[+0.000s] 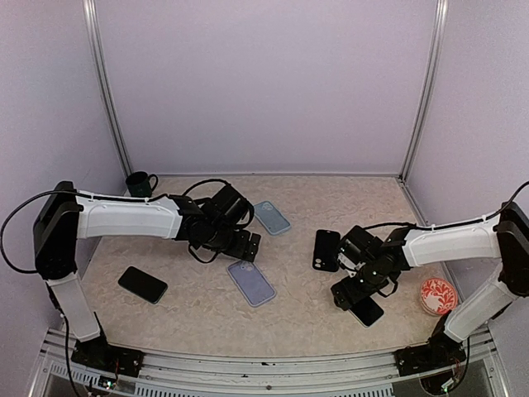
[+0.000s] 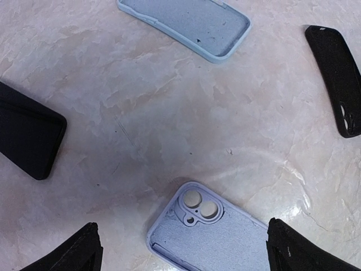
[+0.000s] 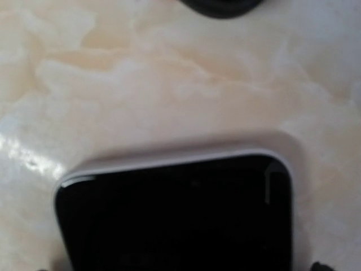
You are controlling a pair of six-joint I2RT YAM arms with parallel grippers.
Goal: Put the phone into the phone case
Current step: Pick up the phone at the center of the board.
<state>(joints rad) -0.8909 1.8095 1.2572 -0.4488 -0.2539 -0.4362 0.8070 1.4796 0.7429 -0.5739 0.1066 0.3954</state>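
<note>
A lavender phone case [image 1: 250, 282] lies open side up at table centre. In the left wrist view the lavender case [image 2: 208, 240] shows its camera cutout. My left gripper [image 1: 242, 246] hovers over its far end, open and empty [image 2: 186, 254], one fingertip on each side. A black phone [image 1: 368, 312] with a silver edge lies at the right. My right gripper [image 1: 354, 291] is low over it. The right wrist view shows the phone's end [image 3: 175, 214] close up, with the right gripper [image 3: 177, 268] open and its tips just outside the phone's sides.
A light blue case [image 1: 271, 217] lies behind the lavender one, a black case [image 1: 326, 250] at centre right, and a second black phone [image 1: 142, 284] at the left. A dark mug [image 1: 140, 184] stands at the back left. A red dish [image 1: 437, 295] sits at the right edge.
</note>
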